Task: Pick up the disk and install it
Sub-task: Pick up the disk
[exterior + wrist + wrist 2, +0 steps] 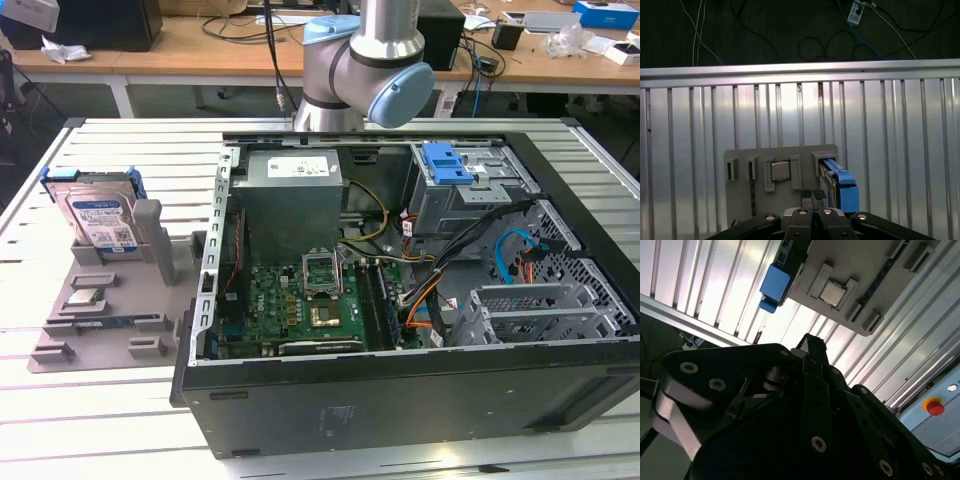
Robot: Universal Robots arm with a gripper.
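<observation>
The disk is a silver drive with a white-and-blue label in a blue carrier. It stands on edge in a slot of the grey holder at the exterior view's left, beside the open computer case. In the first wrist view my gripper hangs high above the holder, its fingertips together with nothing between them. The disk lies just to one side of them. Its blue carrier also appears in the second wrist view, beyond my dark fingers.
A small square CPU chip sits in the grey holder. Inside the case are a motherboard, a blue bracket on the drive cage, and cables. The arm rises behind the case. The slatted table's edge lies beyond the holder.
</observation>
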